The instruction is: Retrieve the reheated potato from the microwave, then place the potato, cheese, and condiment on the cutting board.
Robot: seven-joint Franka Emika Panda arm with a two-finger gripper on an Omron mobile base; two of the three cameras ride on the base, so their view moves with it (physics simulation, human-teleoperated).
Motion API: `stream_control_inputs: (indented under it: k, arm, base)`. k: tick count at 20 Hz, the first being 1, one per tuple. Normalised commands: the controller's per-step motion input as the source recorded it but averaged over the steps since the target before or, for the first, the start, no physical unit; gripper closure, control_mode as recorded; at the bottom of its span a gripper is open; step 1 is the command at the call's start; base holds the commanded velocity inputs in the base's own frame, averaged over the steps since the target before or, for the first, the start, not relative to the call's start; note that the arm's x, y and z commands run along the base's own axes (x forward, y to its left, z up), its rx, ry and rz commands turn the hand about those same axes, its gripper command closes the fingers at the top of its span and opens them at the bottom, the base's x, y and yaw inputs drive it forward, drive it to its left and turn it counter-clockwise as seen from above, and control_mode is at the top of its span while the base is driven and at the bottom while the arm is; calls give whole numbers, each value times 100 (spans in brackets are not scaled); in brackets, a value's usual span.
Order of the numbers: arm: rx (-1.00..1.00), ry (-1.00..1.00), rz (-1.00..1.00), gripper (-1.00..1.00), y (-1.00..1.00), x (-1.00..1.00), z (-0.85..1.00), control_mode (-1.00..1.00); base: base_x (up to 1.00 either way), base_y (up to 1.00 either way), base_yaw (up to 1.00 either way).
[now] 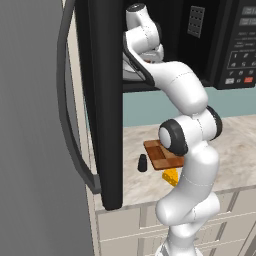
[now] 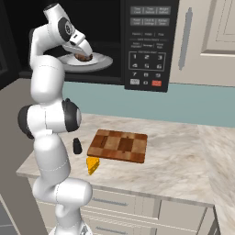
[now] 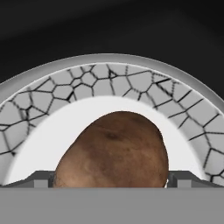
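Reaching: the arm (image 2: pixel 48 133) is stretched up from the base into the open microwave (image 2: pixel 148 46), whose door (image 1: pixel 102 100) is swung wide at the left of the scene.
Microwave: it is mounted above the tabletop (image 2: pixel 183 160); its cavity is dark, and the button panel with one red key is seen at the right.
Tabletop: a pale marbled surface below the oven, on which the other task things are set.
Cutting board: the checkered cutting board (image 2: pixel 118 145) lies flat on the tabletop, bare, to the right of the arm.
Plate: a white round plate (image 3: pixel 109 83) with a crackled grey rim is seated inside the cavity.
Potato: the potato (image 3: pixel 113 151) is found on the plate, not yet lifted.
Cheese: the cheese (image 2: pixel 93 165) is placed at the near edge of the tabletop, just beside the board's near left corner.
Condiment: the condiment (image 2: pixel 77 146) is stood upright left of the board, apart from it.
Hand: the hand (image 2: pixel 83 55) is held wide, nothing gripped; one finger is seen at each side of the potato.
Key relation: the potato lies straight ahead of the hand and between its fingers; its long axis appears to run away from the hand, so the closing would be made across the narrower width.
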Motion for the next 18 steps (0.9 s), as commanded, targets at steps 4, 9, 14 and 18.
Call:
stream_control_inputs:
  k: [4, 9, 14, 18]
  arm:
    - [1, 0, 0, 100, -2, 0, 0, -100]
    - [1, 0, 0, 100, -6, -5, 0, -100]
    - [1, 0, 0, 100, -8, -22, 0, -100]
    - [1, -5, 3, 100, -4, -36, 3, -100]
  base:
    - [0, 0, 0]
    - [0, 0, 0]
    - [0, 0, 0]
    - [0, 0, 0]
